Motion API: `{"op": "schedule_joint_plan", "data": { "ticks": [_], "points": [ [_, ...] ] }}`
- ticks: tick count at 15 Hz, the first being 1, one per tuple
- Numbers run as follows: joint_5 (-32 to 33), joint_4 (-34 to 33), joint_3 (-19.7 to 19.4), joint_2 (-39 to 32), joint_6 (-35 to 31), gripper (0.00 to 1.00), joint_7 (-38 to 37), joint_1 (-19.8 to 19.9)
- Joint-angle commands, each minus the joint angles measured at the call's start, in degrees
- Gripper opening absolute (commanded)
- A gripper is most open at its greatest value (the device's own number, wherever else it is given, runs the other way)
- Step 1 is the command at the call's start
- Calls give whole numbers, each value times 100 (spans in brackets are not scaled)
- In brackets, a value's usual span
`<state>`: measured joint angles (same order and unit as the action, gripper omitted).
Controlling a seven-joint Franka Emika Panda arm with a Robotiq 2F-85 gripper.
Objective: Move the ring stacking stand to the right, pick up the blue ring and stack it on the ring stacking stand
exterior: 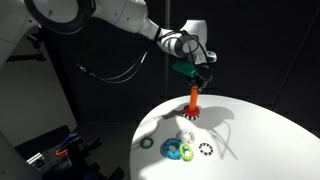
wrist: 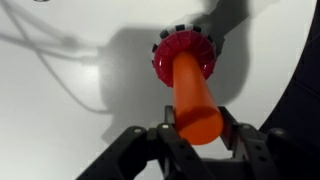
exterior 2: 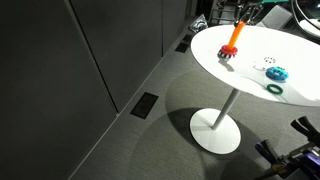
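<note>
Jaws pinching orange peg of ring stacking stand (wrist: 192,100); blue ring (exterior 2: 277,73) well apart on table (exterior 2: 250,82)

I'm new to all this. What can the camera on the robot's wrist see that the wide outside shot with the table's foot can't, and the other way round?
Only the wrist view: the gripper fingers close against both sides of the ring stacking stand at its orange peg, and its toothed red base from above.
Only the exterior view: the round table on its pedestal, the floor, the blue ring and a dark green ring lying apart from the stand.
Both: the stand upright on the white tabletop.
</note>
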<state>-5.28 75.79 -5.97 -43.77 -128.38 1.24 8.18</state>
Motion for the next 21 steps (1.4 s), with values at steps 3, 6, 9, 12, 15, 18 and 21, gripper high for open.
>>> {"op": "schedule_joint_plan", "data": {
  "ticks": [3,6,9,12,15,18,21],
  "points": [
    [102,-108,38,233,552,20,-140,19],
    [173,99,11,449,550,20,-136,-30],
    [255,294,-3,611,408,20,-131,-80],
    [297,538,9,741,316,20,-144,-127],
    [326,834,16,879,228,20,-131,-175],
    [388,1225,6,1072,37,20,-113,-226],
    [513,1686,-15,1316,-234,20,-106,-279]
  ]
}}
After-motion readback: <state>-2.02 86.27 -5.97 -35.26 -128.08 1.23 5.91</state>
